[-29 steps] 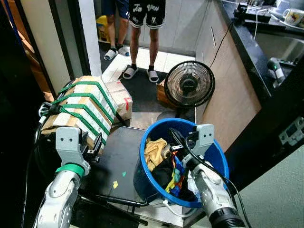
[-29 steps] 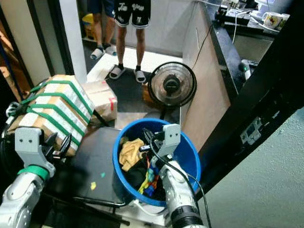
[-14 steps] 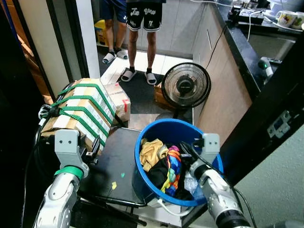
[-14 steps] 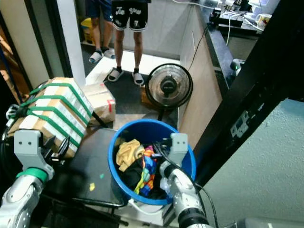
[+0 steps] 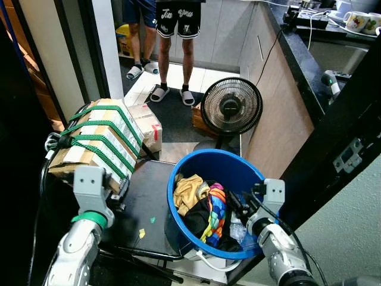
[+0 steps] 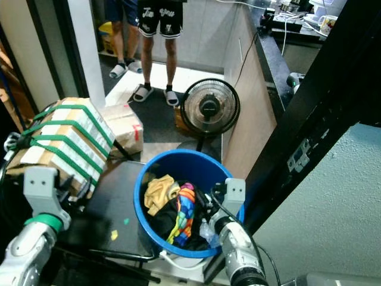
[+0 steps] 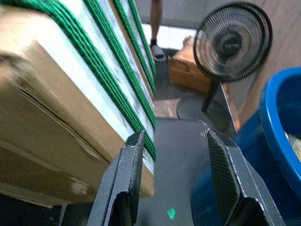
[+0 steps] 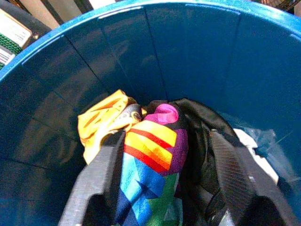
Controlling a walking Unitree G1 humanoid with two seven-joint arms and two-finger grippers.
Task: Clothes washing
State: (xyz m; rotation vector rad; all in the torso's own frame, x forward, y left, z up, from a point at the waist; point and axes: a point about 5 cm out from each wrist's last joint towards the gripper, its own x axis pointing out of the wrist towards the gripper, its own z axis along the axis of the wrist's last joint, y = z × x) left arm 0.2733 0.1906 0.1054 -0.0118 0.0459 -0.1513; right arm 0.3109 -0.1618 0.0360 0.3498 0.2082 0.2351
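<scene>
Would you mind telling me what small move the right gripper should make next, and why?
Probably lower the right gripper onto the striped garment: its fingers are open and empty above the clothes in the blue bucket, with that garment between them.

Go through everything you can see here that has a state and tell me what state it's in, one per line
blue tub: upright, holding clothes
multicoloured garment: crumpled on top of the pile
yellow garment: bunched against the tub wall
right gripper: open, over the clothes
left gripper: open, holding nothing
cardboard box: closed, strapped with green bands
fan: standing upright on the floor
</scene>
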